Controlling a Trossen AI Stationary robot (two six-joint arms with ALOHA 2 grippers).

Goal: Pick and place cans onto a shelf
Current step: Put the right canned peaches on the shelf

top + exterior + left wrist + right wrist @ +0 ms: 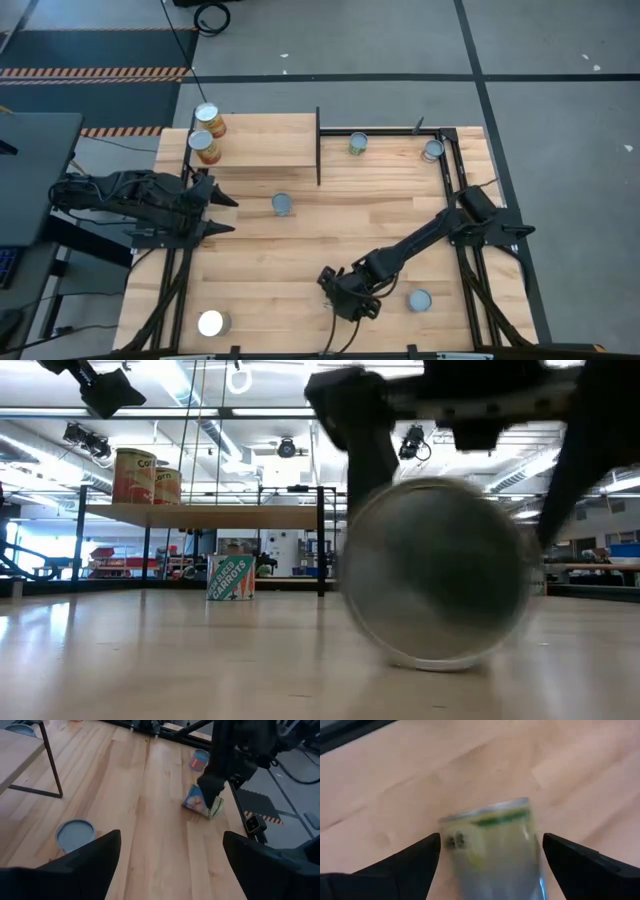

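Two orange cans [207, 133] stand on the shelf [262, 140], five wait loose on the tabletop [300, 250]; right tool [350, 292], fingers spread, straddles a tipped can [202, 803] near front; left tool [222, 214] idles spread.

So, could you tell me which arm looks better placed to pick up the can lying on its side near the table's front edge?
The right. Its gripper is already over the tipped can, open fingers on either side. The left gripper waits open near the shelf, farther off.
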